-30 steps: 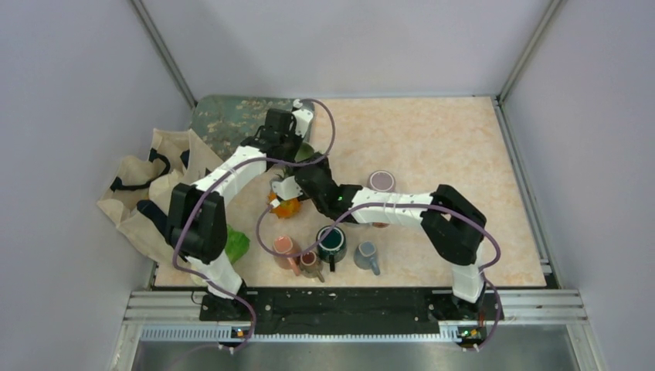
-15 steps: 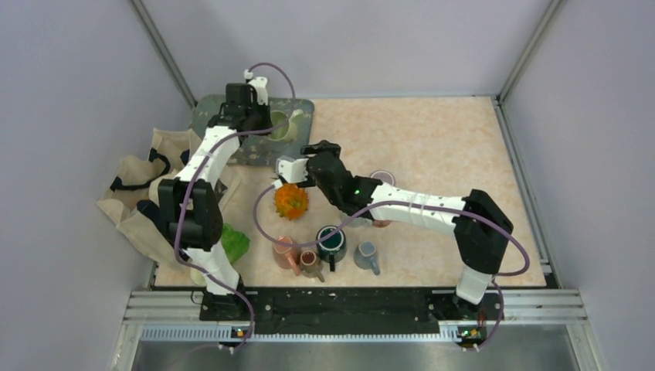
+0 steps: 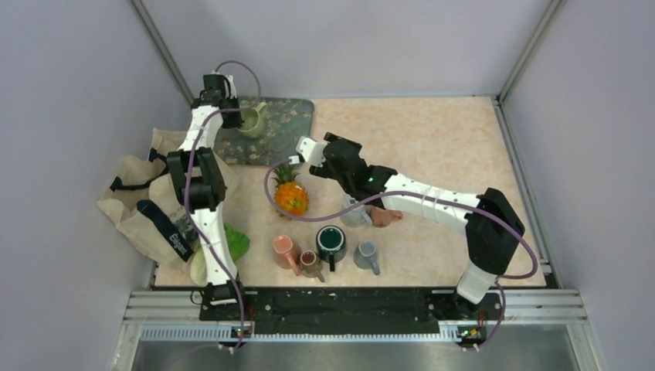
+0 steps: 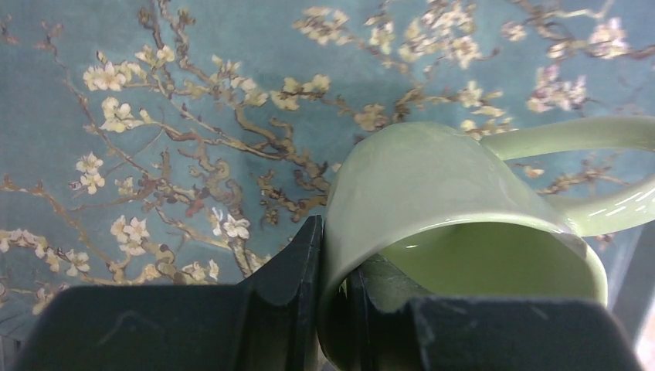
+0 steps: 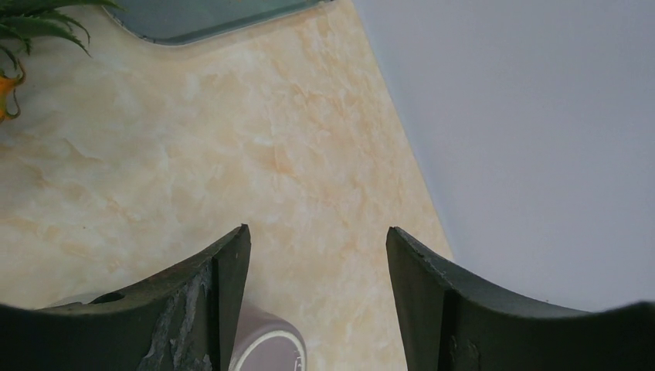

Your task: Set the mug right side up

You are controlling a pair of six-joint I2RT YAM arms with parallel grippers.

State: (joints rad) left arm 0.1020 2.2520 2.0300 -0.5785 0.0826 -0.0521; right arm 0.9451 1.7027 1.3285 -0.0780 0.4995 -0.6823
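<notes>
Mug [image 4: 417,178], pale green, is at the far left corner of the desk [image 3: 432,139], over the blossom-print mat [image 4: 154,116]. Your left gripper [image 4: 336,251] is clamped on its wall at the rim, one finger outside and one inside the opening. It's tilted, mouth toward the wrist camera, handle sticking out to the right in that view. Can't tell if it touches the mat. Your left arm is stretched far out to reach it.

Your right gripper [image 5: 318,239] is spread wide with nothing between the fingers [image 5: 220,278], hanging over bare desk near the mat's right end. A lilac cup [image 5: 266,348] rim shows at the bottom edge of the right wrist view. A pineapple [image 3: 292,197] lies on its side on the near side of the mat, close to your right gripper.

Near the front edge are a salmon mug [image 3: 284,249], brown mug [image 3: 310,263], dark green mug [image 3: 332,241] and grey mug [image 3: 365,255]. A canvas tote bag [image 3: 135,193] lies off the desk's left edge, with a green leafy item [image 3: 235,243] beside it.
</notes>
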